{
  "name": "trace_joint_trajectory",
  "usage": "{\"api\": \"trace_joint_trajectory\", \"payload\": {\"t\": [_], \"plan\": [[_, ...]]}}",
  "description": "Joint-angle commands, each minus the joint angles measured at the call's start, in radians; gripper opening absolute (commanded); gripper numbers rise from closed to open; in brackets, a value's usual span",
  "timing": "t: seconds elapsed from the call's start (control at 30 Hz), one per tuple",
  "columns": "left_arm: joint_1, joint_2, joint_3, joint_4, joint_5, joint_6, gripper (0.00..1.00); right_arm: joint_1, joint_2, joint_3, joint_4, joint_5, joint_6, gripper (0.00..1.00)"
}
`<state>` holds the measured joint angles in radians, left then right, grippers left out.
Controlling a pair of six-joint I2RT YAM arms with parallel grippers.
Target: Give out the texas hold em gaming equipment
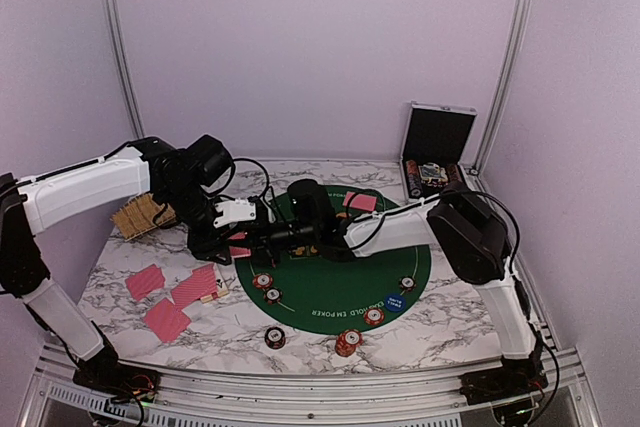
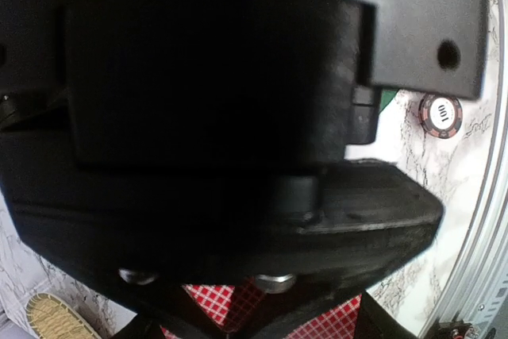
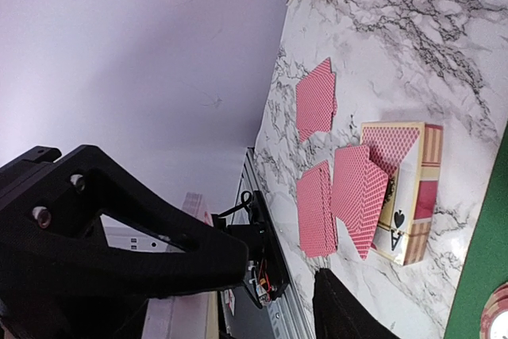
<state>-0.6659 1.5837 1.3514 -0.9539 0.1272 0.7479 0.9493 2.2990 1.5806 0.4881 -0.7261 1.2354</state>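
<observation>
Cards [image 2: 238, 307], likely thin, light, slick and bendy, sit stacked in the clenched left end effector [image 1: 230, 240] over the surface [image 1: 440, 322]; right end effector [image 3: 284, 267] released. Pinch one card's edge.

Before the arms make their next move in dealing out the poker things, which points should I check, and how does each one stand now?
1. Left wrist view clear: not ok. A black part, probably the other arm, fills most of it.
2. Right gripper open: ok. Its fingers stand apart.
3. Left gripper holding cards: cannot tell. Red-backed cards show only at the bottom of its view.
4. Arms apart: not ok. Both grippers meet closely at the left edge of the green mat.
5. Dealt card piles in place: ok. Three lie face down on the marble table, by the card box.
</observation>
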Motion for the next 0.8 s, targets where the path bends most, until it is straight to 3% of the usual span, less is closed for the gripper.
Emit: {"api": "trace_joint_trajectory", "payload": {"t": [0.0,0.13,0.5,0.77], "plan": [[0.002,0.01,0.029,-0.02,0.025,-0.016,0.59,0.012,0.058,0.068,-0.073,0.024,-0.023,0.53],[0.003,0.008,0.025,-0.02,0.027,-0.011,0.59,0.01,0.076,0.101,-0.137,0.041,-0.053,0.53],[0.002,-0.011,0.014,-0.023,0.017,0.005,0.59,-0.041,-0.06,-0.109,-0.144,0.141,-0.089,0.51],[0.002,-0.014,0.002,-0.023,0.011,0.008,0.59,-0.047,-0.091,-0.16,-0.093,0.131,-0.076,0.41]]}}
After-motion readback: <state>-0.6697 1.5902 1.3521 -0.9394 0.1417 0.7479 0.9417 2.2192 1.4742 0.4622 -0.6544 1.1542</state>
